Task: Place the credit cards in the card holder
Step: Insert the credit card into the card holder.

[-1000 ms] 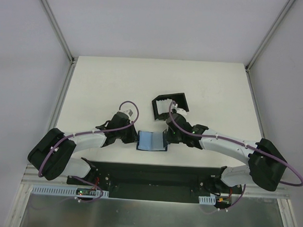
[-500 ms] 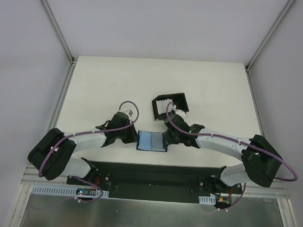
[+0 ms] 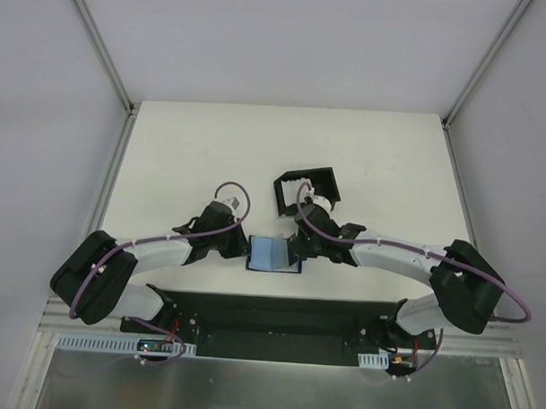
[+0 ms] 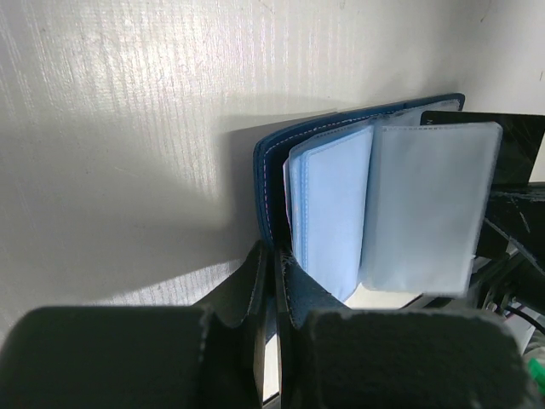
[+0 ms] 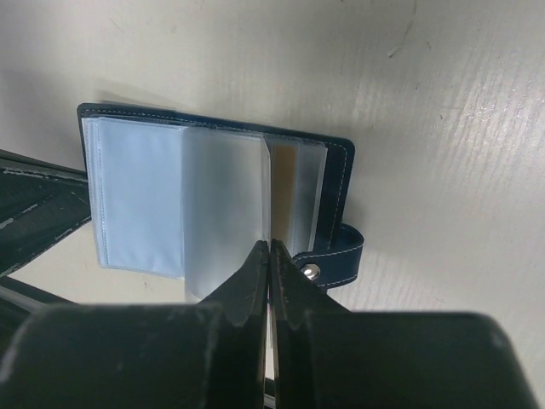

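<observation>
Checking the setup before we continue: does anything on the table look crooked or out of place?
The black tray lies askew, turned at an angle to the table edges. The card holder lies open near the front edge, one clear sleeve lifted off its pages. Nothing looks damaged.

**Bright overhead, soft up close**

The top view was bright and sharp, the white table (image 3: 194, 157) evenly lit with faint shadows. In the left wrist view the card holder (image 4: 341, 204) cast a broad dark shadow leftward. The left gripper (image 4: 274, 254) and right gripper (image 5: 269, 249) loomed dark and blurred.
</observation>
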You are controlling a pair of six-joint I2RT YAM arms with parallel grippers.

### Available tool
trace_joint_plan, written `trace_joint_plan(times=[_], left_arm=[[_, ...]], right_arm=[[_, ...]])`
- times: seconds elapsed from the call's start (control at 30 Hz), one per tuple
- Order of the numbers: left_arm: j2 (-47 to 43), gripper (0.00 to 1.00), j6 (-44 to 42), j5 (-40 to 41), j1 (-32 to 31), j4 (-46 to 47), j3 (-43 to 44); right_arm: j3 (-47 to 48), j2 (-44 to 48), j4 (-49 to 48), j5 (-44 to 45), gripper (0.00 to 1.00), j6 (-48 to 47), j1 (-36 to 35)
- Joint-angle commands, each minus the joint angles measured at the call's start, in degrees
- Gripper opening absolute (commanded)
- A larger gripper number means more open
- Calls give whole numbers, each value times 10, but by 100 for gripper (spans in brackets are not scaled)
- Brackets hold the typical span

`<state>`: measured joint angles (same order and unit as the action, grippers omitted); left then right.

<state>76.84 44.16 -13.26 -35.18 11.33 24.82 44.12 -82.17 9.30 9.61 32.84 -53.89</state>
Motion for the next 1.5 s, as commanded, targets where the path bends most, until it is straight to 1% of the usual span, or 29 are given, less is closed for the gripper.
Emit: trace_joint_plan(times=[0.0,0.07,0.3,0.5,0.63,0.77,0.93,1.07,1.1,1.23,1.33,1.4,1.47], left_arm=[[18,0,-12,10,-1,-39,-7],[17,0,-12,10,-1,-40,-7],[18,0,-11,10,-1,-39,-7],[19,0,-10,12,-1,-39,-9],[20,0,-10,13,-1,-39,-9],[23,0,-8,9,-2,-36,-9],[22,0,-4,11,-1,-31,-16],[30,0,-1,11,-1,-19,-22],[32,0,0,10,-1,-14,-25],[44,0,8,4,-1,4,-32],[54,0,14,-4,-1,15,-36],[53,0,17,-2,-1,18,-40],[50,0,22,1,-1,22,-47]], right_arm=[[17,-4,39,1,0,0,-10],[34,5,69,19,0,-6,-13],[52,9,70,9,0,-14,-14],[42,18,21,-11,0,-10,-12],[41,-4,-10,-49,0,-4,-11],[33,-27,-36,-60,0,6,-11],[2,-33,-86,-65,0,30,-3],[-56,-36,-175,-90,0,62,13],[-68,-39,-196,-116,1,69,19],[-107,-53,-260,-129,0,96,19],[-119,-65,-288,-139,1,116,19],[-132,-59,-290,-131,0,129,18],[-143,-61,-313,-128,0,130,16]])
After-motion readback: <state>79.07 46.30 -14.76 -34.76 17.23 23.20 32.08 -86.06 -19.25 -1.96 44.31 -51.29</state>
